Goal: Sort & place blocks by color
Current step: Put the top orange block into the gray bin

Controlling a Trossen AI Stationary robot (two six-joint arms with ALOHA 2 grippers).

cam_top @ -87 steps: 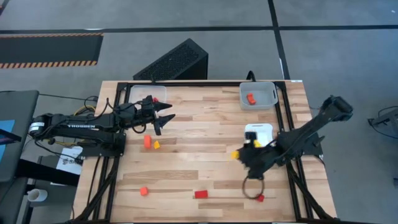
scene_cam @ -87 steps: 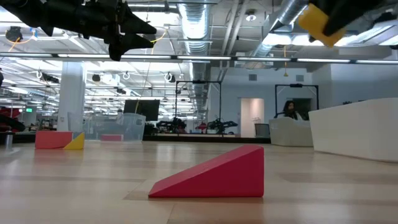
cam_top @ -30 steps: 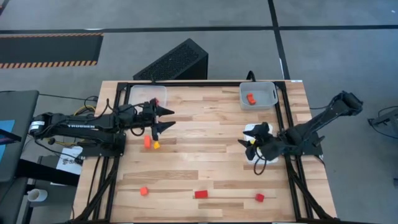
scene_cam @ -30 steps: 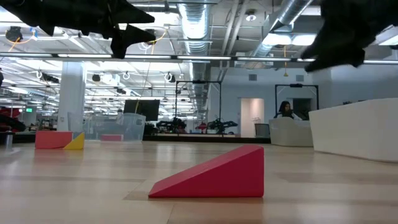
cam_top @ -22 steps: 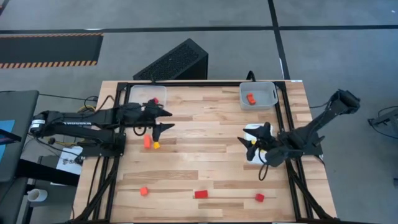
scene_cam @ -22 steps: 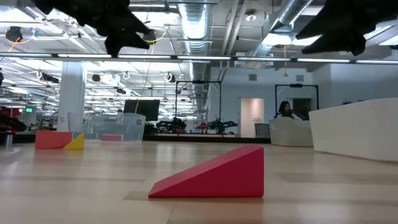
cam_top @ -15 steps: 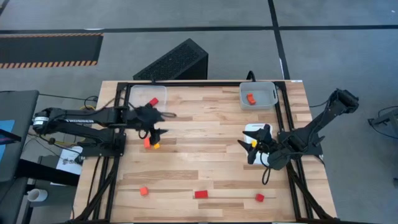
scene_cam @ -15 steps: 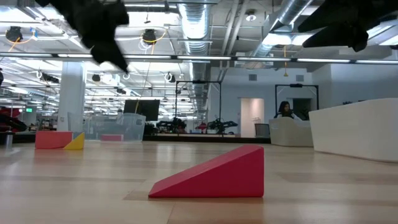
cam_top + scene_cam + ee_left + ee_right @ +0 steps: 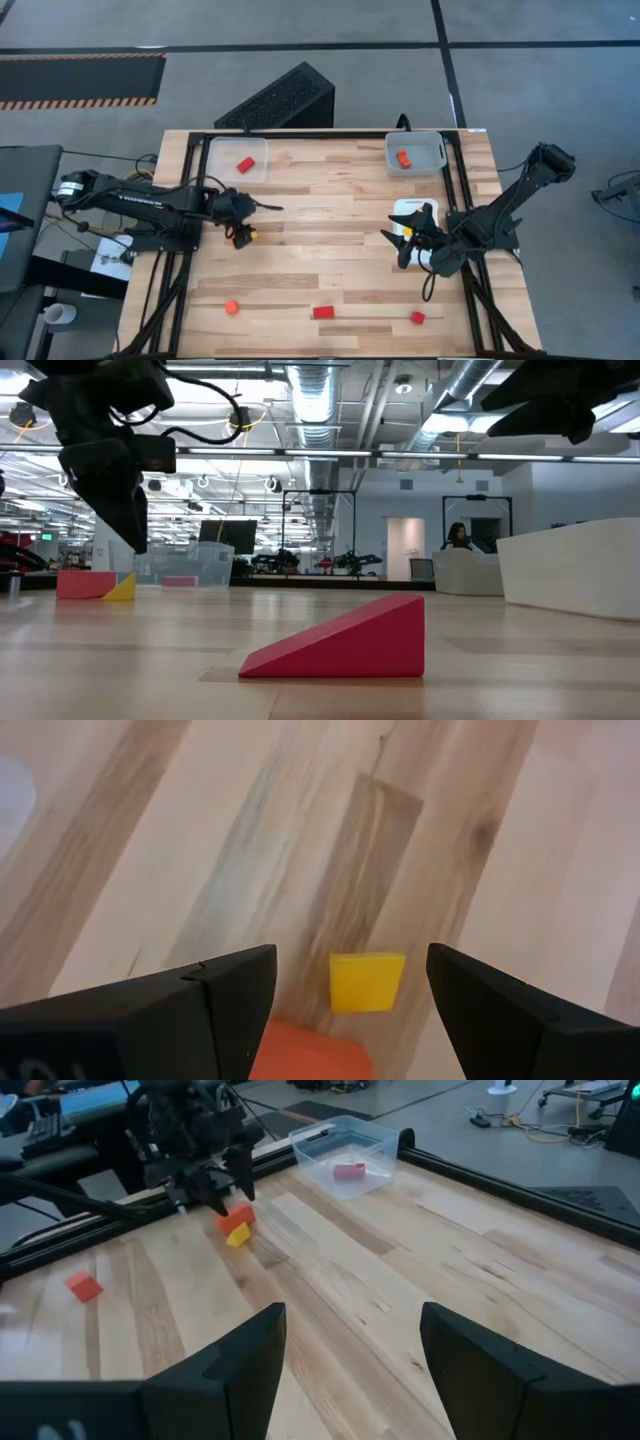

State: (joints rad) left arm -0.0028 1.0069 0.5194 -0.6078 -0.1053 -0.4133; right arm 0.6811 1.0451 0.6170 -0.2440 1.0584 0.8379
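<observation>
My left gripper (image 9: 240,233) points down, open, over an orange block (image 9: 310,1058) and a yellow block (image 9: 367,982) lying side by side on the table's left half. In the left wrist view its fingers stand either side of them without touching. My right gripper (image 9: 402,243) hovers open beside the white tray (image 9: 424,206), where a yellow block (image 9: 408,230) lies. A red block (image 9: 245,164) lies in the clear tray (image 9: 222,153), and an orange one (image 9: 402,157) in the grey tray (image 9: 428,148). Three red blocks (image 9: 231,307), (image 9: 323,312), (image 9: 417,317) lie near the near edge.
The low view shows the red wedge (image 9: 340,640) close up, with the orange and yellow pair (image 9: 95,585) far off under the left arm. Bare wood lies across the table's middle. A black box (image 9: 280,98) stands beyond the far edge. A person (image 9: 465,537) sits in the room behind.
My left gripper has drawn back from the clear tray toward the near edge, tipped to point down, and come lower over the orange and yellow blocks, still open. The red block in the clear tray now shows uncovered. My right gripper has eased a little toward the far edge, opening wider.
</observation>
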